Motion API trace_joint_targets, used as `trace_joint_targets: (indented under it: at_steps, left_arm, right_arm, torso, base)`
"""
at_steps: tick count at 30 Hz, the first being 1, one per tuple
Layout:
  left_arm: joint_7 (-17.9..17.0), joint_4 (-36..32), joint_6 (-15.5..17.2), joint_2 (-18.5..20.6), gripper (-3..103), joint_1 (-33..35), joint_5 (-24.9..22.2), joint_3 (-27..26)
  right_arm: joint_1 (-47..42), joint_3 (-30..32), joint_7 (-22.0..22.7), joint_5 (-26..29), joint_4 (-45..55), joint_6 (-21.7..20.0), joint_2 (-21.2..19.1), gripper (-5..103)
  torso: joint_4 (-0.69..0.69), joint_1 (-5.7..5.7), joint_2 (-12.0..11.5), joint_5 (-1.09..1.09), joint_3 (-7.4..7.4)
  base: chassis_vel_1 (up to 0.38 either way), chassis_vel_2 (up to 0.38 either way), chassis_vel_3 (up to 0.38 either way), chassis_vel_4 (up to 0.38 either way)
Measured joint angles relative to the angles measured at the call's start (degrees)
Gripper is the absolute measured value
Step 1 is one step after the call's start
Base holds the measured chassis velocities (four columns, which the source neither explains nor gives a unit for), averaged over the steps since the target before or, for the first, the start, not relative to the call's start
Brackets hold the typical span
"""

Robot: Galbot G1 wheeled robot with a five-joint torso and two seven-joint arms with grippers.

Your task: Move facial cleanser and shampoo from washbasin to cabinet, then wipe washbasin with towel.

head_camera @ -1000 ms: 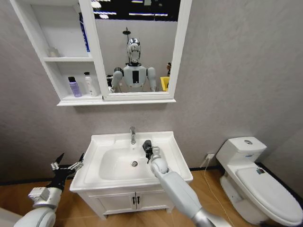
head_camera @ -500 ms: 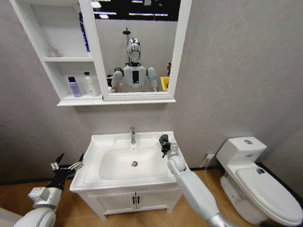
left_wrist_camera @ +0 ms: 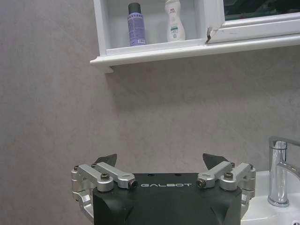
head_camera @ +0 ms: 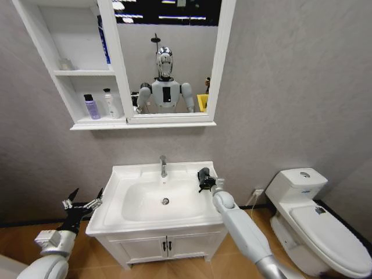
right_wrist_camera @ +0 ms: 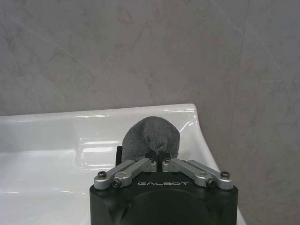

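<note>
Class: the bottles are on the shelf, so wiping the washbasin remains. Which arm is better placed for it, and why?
The right. Its gripper is shut on the towel at the washbasin's back right rim. The left gripper hangs open and empty, beside the washbasin's left edge.

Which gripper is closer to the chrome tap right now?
The right. The right gripper, shut on the towel, sits over the washbasin's back right ledge beside the tap. The left gripper hangs open off the basin's left side, lower and farther away.
</note>
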Motion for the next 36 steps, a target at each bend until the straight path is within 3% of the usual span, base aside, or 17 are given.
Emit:
trace_joint_targets:
  at_steps: [7, 13, 27, 36]
  left_arm:
    - [0.0, 0.0, 0.0, 0.0, 100, 0.0, 0.0, 0.0]
    - [0.0, 0.0, 0.0, 0.0, 100, 0.0, 0.0, 0.0]
    - [0.0, 0.0, 0.0, 0.0, 100, 0.0, 0.0, 0.0]
    - [0.0, 0.0, 0.0, 0.0, 100, 0.0, 0.0, 0.0]
  right_arm:
    - [1.29, -0.9, -2.17, 2.7, -0.1, 0.1, -2.4, 1]
    - [2.09, -2.3, -2.58, 7.37, -1.42, -0.68, -1.64, 1]
    - [2.48, -1.57, 1.97, 7.55, -0.19, 0.59, 1.66, 1]
    - [1.72, -1.02, 2.65, 7.17, -0.68, 0.33, 1.82, 1]
  torso:
    - [-0.01, 0.0, 0.0, -0.01, 0.0]
    - [0.01, 0.0, 0.0, 0.0, 0.0]
    - [0.01, -0.01, 0.0, -0.01, 0.0]
    - [-0.01, -0.01, 0.0, -0.01, 0.0]
  base:
    - [0.0, 0.0, 0.0, 0.0]
    - [0.0, 0.0, 0.0, 0.0]
    - [0.0, 0.0, 0.0, 0.0]
    - [0.0, 0.0, 0.0, 0.0]
